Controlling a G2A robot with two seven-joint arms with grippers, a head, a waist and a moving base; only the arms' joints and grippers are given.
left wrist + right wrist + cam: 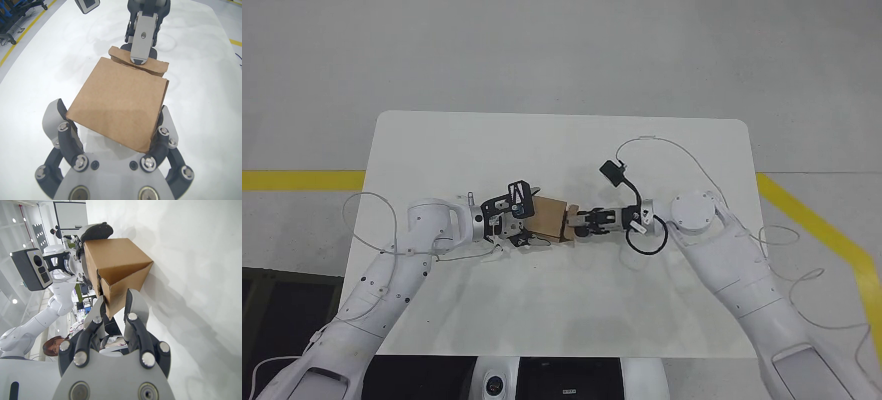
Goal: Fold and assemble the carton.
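Note:
A small brown carton [547,217] is held between both grippers over the middle of the white table [692,300]. My left gripper [522,226] is open around the carton's body [121,102], with one finger [56,111] on each side wall. The right gripper [576,224] comes from the opposite end and is part open around an end flap [115,294]. That end of the carton [113,256] stands open, with the hollow inside showing. In the left wrist view the right gripper [140,58] reaches over the folded flap [140,65] at the far end.
A thin white cable [682,150] loops over the table's back right part. Other cables hang off the left edge [357,215] and the right edge [802,250]. Bare table surface lies all around the carton.

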